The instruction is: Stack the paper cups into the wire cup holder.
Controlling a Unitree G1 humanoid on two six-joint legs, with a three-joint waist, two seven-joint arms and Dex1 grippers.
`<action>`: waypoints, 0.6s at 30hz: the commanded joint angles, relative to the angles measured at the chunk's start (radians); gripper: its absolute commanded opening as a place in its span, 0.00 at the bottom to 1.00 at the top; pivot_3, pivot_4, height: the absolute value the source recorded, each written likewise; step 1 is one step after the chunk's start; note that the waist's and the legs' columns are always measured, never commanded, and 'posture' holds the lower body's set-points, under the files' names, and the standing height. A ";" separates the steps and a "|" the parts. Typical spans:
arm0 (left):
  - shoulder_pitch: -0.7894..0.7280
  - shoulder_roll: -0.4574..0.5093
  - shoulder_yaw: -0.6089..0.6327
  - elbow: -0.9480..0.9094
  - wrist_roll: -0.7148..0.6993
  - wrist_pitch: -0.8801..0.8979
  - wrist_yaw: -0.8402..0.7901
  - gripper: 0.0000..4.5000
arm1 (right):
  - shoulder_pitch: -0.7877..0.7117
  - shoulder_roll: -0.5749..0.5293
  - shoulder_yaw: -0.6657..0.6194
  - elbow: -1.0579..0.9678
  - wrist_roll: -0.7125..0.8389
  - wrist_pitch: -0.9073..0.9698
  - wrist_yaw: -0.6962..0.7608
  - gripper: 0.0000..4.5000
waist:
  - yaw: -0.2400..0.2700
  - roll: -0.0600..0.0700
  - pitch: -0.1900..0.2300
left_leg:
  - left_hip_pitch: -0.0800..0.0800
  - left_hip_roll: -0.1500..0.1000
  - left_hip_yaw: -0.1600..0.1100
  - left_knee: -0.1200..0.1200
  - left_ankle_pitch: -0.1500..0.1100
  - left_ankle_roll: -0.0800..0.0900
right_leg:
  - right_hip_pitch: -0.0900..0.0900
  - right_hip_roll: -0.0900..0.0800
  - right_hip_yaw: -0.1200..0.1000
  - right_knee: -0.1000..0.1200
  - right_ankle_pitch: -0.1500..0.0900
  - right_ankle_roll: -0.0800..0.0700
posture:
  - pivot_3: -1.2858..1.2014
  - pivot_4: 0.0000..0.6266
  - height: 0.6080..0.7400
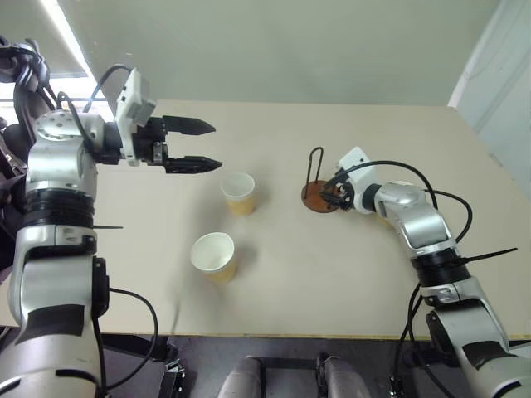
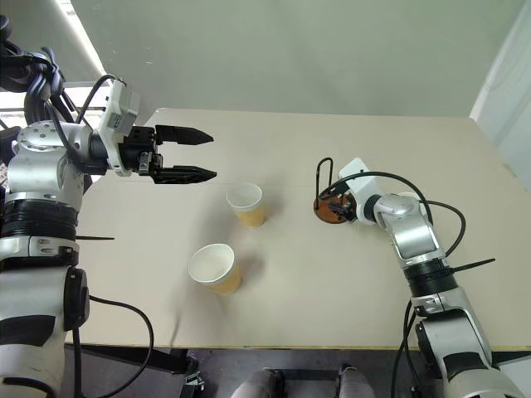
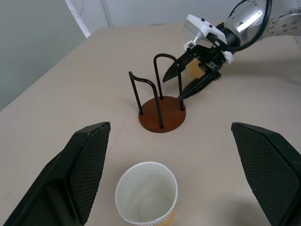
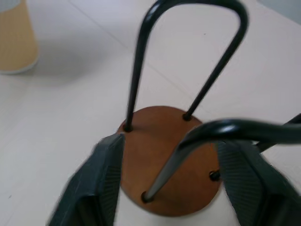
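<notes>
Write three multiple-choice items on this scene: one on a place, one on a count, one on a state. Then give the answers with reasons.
1. Where is the right gripper?
A. at the cup holder
B. over the near cup
C. off the table

2. How many cups stand between the holder and the left gripper?
A. none
B. two
C. five

3. What is in the holder?
A. one cup
B. a stack of cups
C. nothing

Answers:
1 A: its fingers flank the holder's wire loops.
2 B: far cup and near cup.
3 C: the brown base is bare between the loops.
</notes>
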 commanded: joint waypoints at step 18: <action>-0.056 0.004 0.005 0.026 0.018 -0.027 -0.027 0.99 | -0.035 -0.072 0.011 0.003 0.065 -0.035 0.239 0.01 | -0.001 0.000 0.000 | 0.000 0.000 0.000 0.000 0.000 0.000 | -0.001 0.000 0.000 0.000 0.000 0.000 | 0.52 0.24 1.00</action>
